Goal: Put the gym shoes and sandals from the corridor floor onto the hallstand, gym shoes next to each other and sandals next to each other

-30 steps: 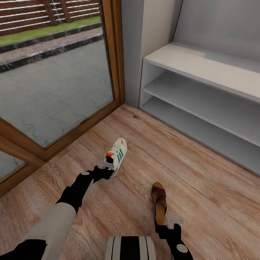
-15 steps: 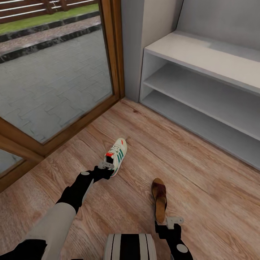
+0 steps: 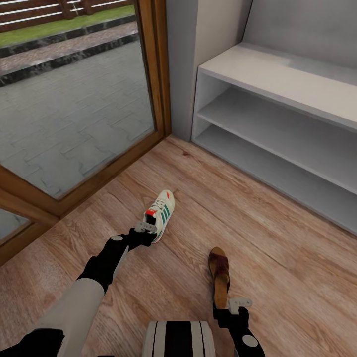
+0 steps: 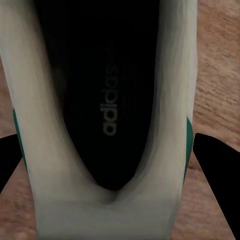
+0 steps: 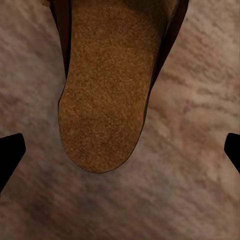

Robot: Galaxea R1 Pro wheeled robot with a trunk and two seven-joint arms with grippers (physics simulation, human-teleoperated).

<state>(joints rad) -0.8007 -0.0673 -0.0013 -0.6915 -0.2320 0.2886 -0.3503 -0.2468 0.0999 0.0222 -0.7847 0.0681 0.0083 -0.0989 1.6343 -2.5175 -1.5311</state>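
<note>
Two shoes are recorded on the corridor floor, a light wood-plank laminate running from the glazed door with its wooden frame to the hallstand. We note the hallstand as a white unit against the pale wall, its top board and two open shelf levels bare, standing well apart from both shoes.

Our left arm reaches forward to a gym shoe, cream-white with green side stripes and red-orange patches at tongue and toe, toe pointing away from us. The left claw sits at its heel. In the left wrist view we look straight down the gym shoe, dark insole uppermost, and the two dark fingertips stand spread wide on either side of the heel, against its walls.

Nearer our base lies a sandal, brown with a tan insole, lengthwise toward us. The right claw is just beside its near end. In the right wrist view the sandal lies flat on the planks, and the fingertips are spread far apart, touching nothing.
</note>
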